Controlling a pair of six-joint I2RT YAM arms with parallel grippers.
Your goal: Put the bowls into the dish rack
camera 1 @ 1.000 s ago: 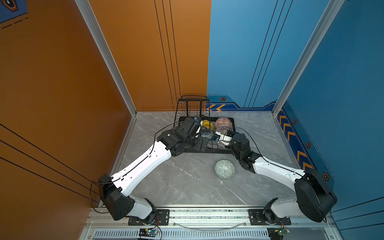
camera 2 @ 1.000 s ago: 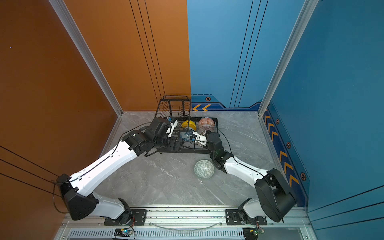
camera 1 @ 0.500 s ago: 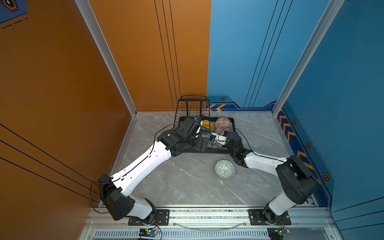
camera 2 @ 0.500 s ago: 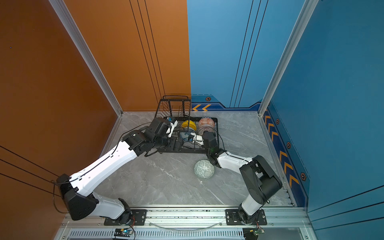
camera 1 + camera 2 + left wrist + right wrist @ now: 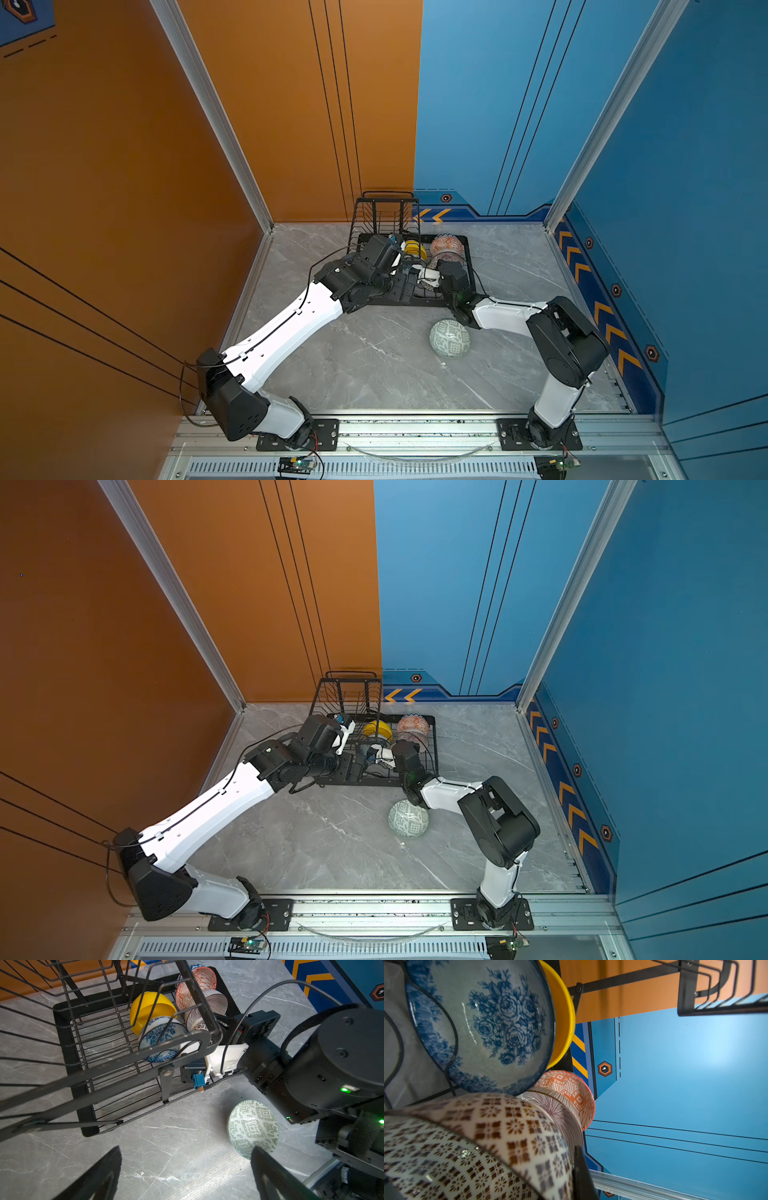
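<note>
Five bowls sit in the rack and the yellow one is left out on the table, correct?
No. The bowl left on the table is the green patterned bowl, seen in both top views; the yellow bowl is in the rack.

High top views overlook everything; wrist views hug the dish rack (image 5: 68, 1047).

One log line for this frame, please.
left gripper: open, empty | right gripper: shut on geometric bowl in rack | green bowl: on table
</note>
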